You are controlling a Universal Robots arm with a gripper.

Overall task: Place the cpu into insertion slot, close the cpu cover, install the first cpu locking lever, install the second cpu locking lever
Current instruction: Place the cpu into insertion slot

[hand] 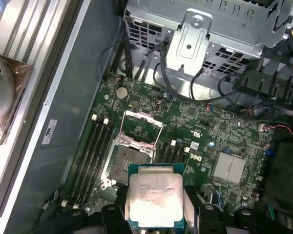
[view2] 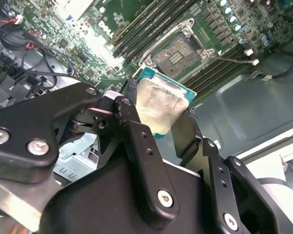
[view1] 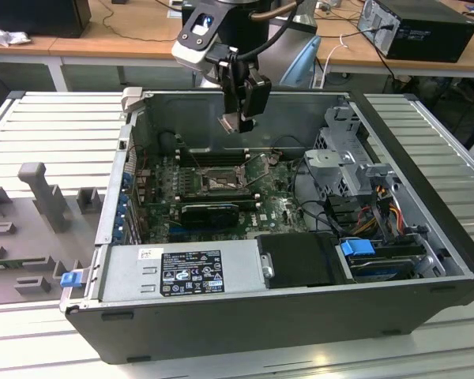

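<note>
I had my fingers (view2: 136, 139) clamped on the cpu (view2: 161, 105), pinching it by two opposite edges so that its silvery-grey top showed between them in both wrist views. In the exterior view I hung over the open computer case (view1: 426, 260) with the chip held well above the green motherboard (view1: 280, 209), touching nothing below. The insertion slot (hand: 129, 158) lay bare on that board, dark, with rows of black memory slots (hand: 95, 151) on either side. The cpu cover (hand: 142, 127) stood swung up from the slot at one edge, its square window open. In the first wrist view the cpu (hand: 155, 197) sat just beside the slot and apart from it. The case rested on a ribbed metal bench (view1: 39, 118), with grey fixtures (view1: 43, 189) towards the exterior view's left.
</note>
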